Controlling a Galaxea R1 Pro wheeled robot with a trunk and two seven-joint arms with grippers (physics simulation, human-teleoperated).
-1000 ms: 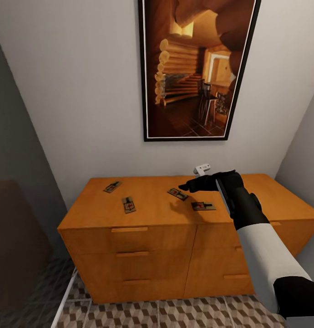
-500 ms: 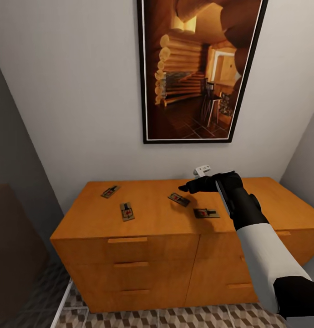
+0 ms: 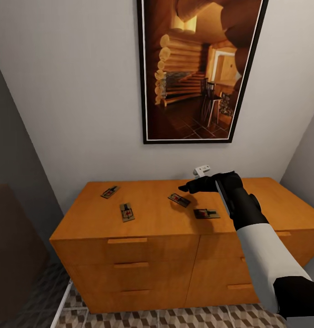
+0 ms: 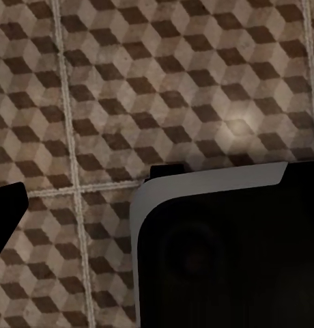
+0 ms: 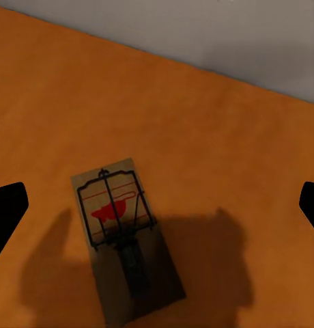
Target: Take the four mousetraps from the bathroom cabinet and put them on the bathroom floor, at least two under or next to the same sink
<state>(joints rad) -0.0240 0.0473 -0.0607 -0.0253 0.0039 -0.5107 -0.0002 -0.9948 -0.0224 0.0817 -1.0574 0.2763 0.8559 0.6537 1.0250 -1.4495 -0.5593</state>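
Cabinet [image 3: 148, 228] top carries all 4 mousetraps. Right gripper [image 3: 186, 186] hovers over it w/ fingers spread wide, nothing held; in right wrist view fingertips [image 5: 7, 212] sit far apart at both edges. Nearest mousetrap [image 3: 179, 199] [image 5: 126, 236] lies flat just below gripper, apart from the fingers. 2nd trap [image 3: 206, 213] just beside, toward the arm. 3rd [image 3: 127, 212] and 4th [image 3: 110, 192] well apart on gripper's far side. Left gripper: only one dark tip [image 4: 5, 212] over bathroom floor [image 4: 198, 82], can't tell its state.
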